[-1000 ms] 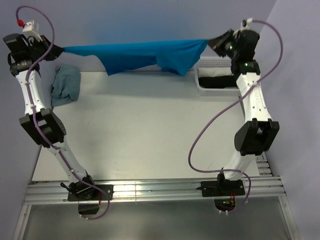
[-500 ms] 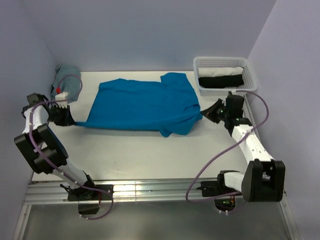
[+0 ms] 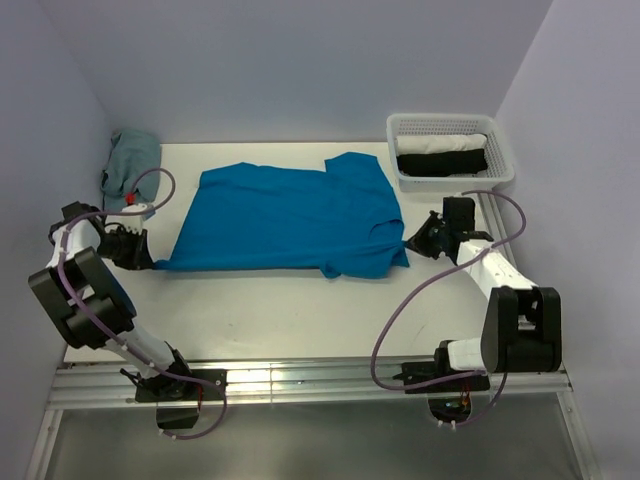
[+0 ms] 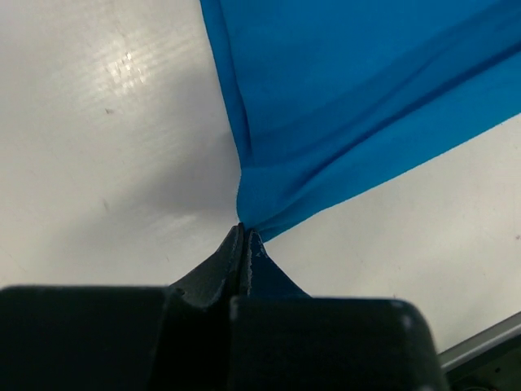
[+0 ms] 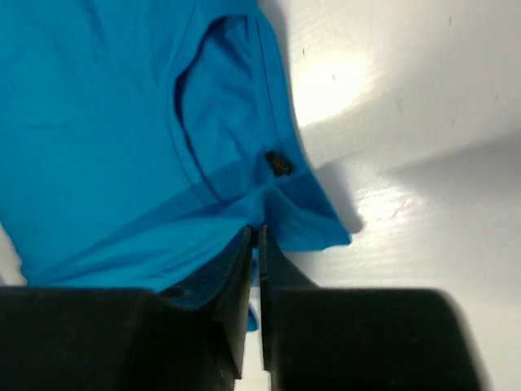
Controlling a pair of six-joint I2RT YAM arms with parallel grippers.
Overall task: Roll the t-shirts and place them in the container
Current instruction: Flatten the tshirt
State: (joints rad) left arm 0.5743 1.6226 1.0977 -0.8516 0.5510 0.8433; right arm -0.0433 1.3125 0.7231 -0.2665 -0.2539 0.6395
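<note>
**Change of state.** A second ago the t-shirt point(image 3: 290, 215) hung stretched in the air between two raised arms at the far side of the bench point(image 3: 280, 310). It now lies spread on the bench, its length running left to right. Both arms have come down to bench level at its near corners.

**Far left.** A crumpled grey-blue cloth point(image 3: 130, 165) lies in the far left corner, apart from the t-shirt.

**Left hand.** The left hand point(image 3: 143, 259) sits low at the near left corner of the t-shirt. In the left wrist view its jaws are pressed fully together on a pinch of blue fabric, which fans out from the tips.

**T-shirt.** The middle is flat with only shallow creases. The right end is not tidy: a flap lies doubled over there and reaches nearer than the straight near edge.

**Right hand.** The right hand point(image 3: 415, 243) sits at the near right corner. In the right wrist view the neck opening and a small dark label point(image 5: 281, 163) lie just beyond the tips. The jaws stand very narrow, with a thin slit between them. Fabric reaches the tips, but whether it is clamped cannot be told.

**Far right.** The white mesh basket point(image 3: 452, 178) holds a white roll and a black roll.

**Consequence.** Spreading appears done. The doubled right end probably needs smoothing before rolling starts.
</note>
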